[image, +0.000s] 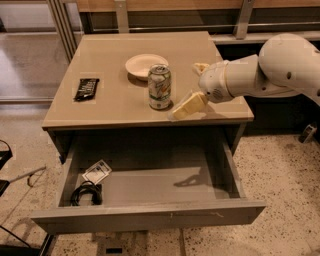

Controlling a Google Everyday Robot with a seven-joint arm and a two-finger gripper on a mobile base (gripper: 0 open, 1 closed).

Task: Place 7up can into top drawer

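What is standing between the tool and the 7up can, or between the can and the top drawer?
Nothing visible. The open cream tool sits just right of the silver-and-green aluminium 7up can. The wide grey top drawer stands open below, its middle bare.

An indoor robot test space with the look of an office or lab: a speckled terrazzo floor (280,175), metal uprights (62,25) and a wood-trimmed rail (165,5) behind a plain beige surface (120,107). The white arm (270,70) of a mobile robot reaches in from the right, its gripper (194,86) just beside a 7up can (159,87), fingers spread apart. The staged props point to trials, not a home: a cream bowl (142,65), a dark snack bar (86,88), and a grey top drawer (150,216) pulled open on a coiled black cable (86,194) and a small tag (97,172).
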